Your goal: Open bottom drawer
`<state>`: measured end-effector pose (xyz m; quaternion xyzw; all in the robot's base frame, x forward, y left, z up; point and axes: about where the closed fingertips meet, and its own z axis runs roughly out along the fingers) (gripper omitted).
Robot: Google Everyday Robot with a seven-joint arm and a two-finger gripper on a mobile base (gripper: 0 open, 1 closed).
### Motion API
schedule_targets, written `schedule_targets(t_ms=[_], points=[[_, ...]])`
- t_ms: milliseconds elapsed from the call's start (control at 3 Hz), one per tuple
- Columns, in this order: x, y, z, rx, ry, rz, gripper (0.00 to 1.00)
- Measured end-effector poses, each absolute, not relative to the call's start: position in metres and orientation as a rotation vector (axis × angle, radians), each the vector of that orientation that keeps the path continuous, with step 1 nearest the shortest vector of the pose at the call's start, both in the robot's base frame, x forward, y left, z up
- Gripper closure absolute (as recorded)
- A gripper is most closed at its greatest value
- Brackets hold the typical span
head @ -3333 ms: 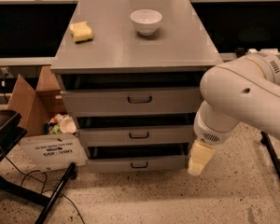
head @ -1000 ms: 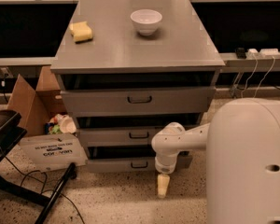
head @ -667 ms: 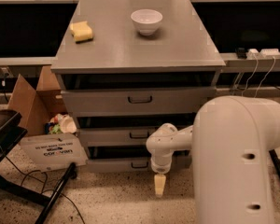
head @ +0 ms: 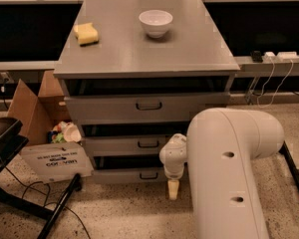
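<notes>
- Three drawers stack in the grey cabinet (head: 144,73). The bottom drawer (head: 119,176) is the lowest, just above the floor (head: 114,213), and its shallow front looks shut or nearly so.
- Tool position: the tool (head: 173,189) points down at the floor, just right of and slightly below the drawer's dark bail handle (head: 148,175). It does not touch the handle. Whether the tool is apart or together cannot be told from this view.
- Grasp point: take hold at the centre of the bail handle. The flat front offers no other purchase. The middle drawer (head: 114,146) directly above carries a similar handle; do not confuse the two.
- Handling, as judged:
  - The handle and front appear rigid, probably metal, so expect no flex.
  - The bail is thin and likely smooth; a shallow grip may slip off.
  - Load is probably light to moderate and governed by slide friction. Contents are not visible.
- Pull straight toward the near side; an angled pull could bind the drawer.
- A bowl (head: 155,22) and a sponge (head: 85,34) sit on the surface (head: 189,44), so jerking the cabinet could disturb them.
</notes>
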<state>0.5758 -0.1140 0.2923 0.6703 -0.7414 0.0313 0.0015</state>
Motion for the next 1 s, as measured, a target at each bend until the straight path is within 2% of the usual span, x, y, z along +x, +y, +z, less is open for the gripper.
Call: schedule_targets(t_ms=[333, 1000], points=[[0.609, -0.123, 0.267, 2.116, -2.337, 0.135, 0.00], [0.643, -0.131, 0.217, 2.075, -2.378, 0.056, 0.00]])
